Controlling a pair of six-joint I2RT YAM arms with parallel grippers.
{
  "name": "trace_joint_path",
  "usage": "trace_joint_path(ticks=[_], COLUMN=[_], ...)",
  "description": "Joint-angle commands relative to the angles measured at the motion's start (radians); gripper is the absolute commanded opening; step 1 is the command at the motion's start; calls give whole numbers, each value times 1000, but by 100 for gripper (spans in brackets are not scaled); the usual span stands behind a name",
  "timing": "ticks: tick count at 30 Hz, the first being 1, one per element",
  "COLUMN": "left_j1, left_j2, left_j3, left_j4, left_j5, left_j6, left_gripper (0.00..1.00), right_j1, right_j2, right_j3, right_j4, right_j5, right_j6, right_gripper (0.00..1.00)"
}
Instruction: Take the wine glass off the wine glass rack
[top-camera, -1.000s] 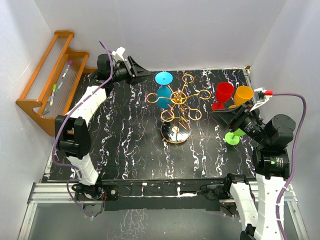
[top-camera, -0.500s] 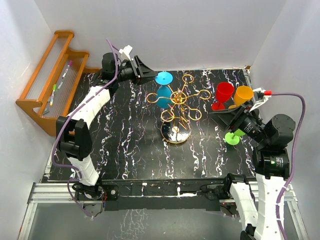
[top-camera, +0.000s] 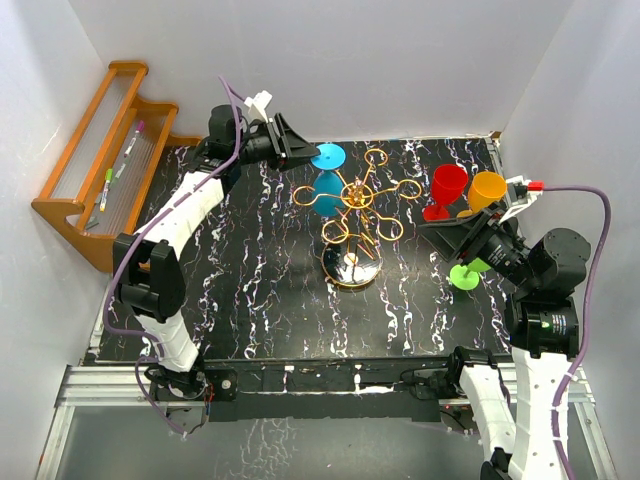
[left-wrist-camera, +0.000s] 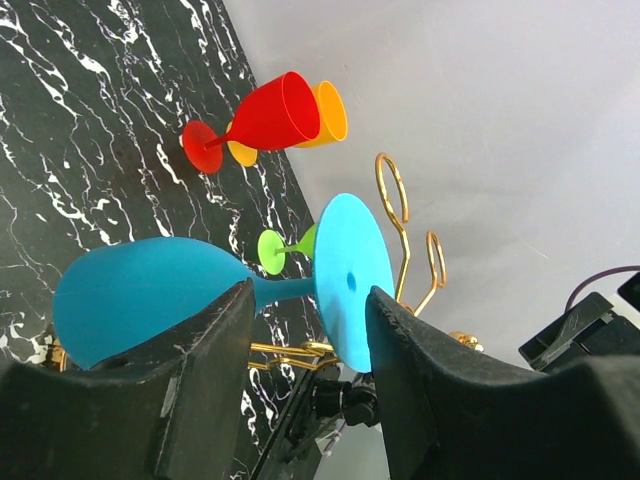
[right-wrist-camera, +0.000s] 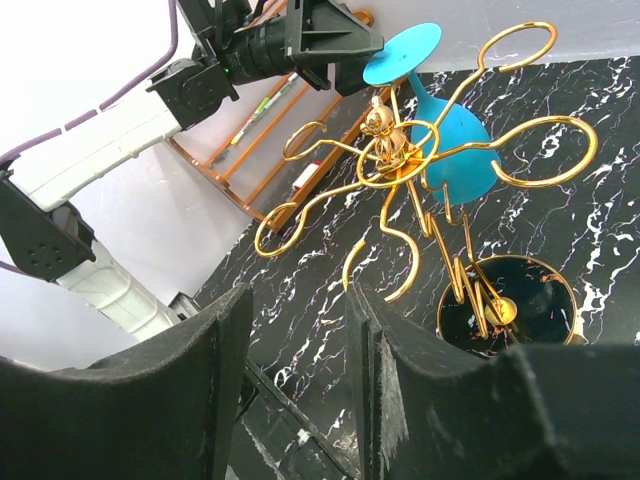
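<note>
The gold wire wine glass rack (top-camera: 352, 205) stands mid-table on its round base (top-camera: 350, 268). A blue wine glass (top-camera: 327, 190) hangs upside down in its far-left ring, its round foot (top-camera: 327, 156) on top. My left gripper (top-camera: 292, 148) is open just left of that foot; in the left wrist view the foot (left-wrist-camera: 350, 280) and stem lie between the open fingers (left-wrist-camera: 205, 375), not pinched. My right gripper (top-camera: 447, 232) is open and empty at the right, facing the rack (right-wrist-camera: 420, 165); the blue glass (right-wrist-camera: 455, 150) shows there too.
A red glass (top-camera: 446, 189) and an orange glass (top-camera: 486, 191) stand at the back right. A green glass (top-camera: 466, 274) stands by the right arm. An orange-brown wooden shelf (top-camera: 105, 160) with pens stands at the left wall.
My left gripper has moved right along the back of the table, up to the blue glass's foot. The right arm and the glasses have not moved.
</note>
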Motion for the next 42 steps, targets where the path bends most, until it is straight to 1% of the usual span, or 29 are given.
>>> trace_joint_path(ticks=[1,6,8,12,16,30,36,42], left_j1=[-19,-28,-31,-34,-35,-34,-34,-34], left_j2=[-66,-61,-58,-52,-56,-101,-131,-139], left_j3=[63,75,82,100,107,114,98,84], left_j4=[-14,-26,-41,-74,-100,-112,-126,-44], left_j5=[22,23,22,25,13,-61,-127,-85], left_j6=[31,39,47,66,85,80,99,16], left_gripper=[45,39,34,20,11,0,0,0], right_j1=[-4,-4,-4,-4,-4,-4,-3,-4], right_j2=[-7,-11,-11,-13,-19,-32,-36,-39], right_j3=[-2,-7,-9,-8,-16,-27,-27,-28], right_j4=[43,45,45,46,54,66,66,70], right_j5=[14,16,17,24,34,53,58,63], right_j6=[-3,0,0,3,15,34,36,41], right_gripper=[44,44,44,44,44,43,43,43])
